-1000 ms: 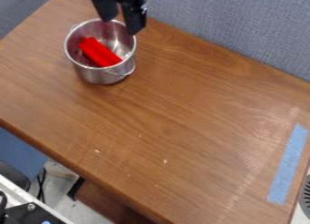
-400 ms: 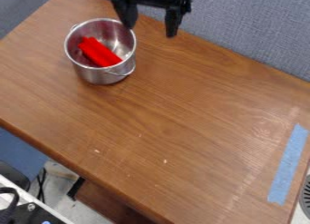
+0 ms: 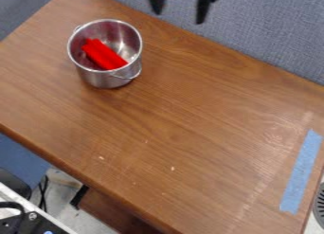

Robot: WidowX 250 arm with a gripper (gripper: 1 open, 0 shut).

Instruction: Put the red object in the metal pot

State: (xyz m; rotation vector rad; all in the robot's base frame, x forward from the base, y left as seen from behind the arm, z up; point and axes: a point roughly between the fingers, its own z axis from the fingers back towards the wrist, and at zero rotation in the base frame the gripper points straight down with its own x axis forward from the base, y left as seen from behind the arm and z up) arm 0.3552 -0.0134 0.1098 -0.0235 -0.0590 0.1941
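The red object lies slanted inside the metal pot, which stands on the wooden table at the far left. My gripper hangs at the top edge of the view, above and to the right of the pot and well apart from it. Its two dark fingers stand spread with nothing between them, so it is open. Most of the gripper body is cut off by the frame.
The brown wooden table fills the view. A strip of blue tape lies near its right edge. A grey wall runs behind the table. Dark cables and equipment sit below the table's front left corner.
My gripper has risen and shifted right, away from the pot, now mostly out of the top of the frame. The red object stays in the pot.
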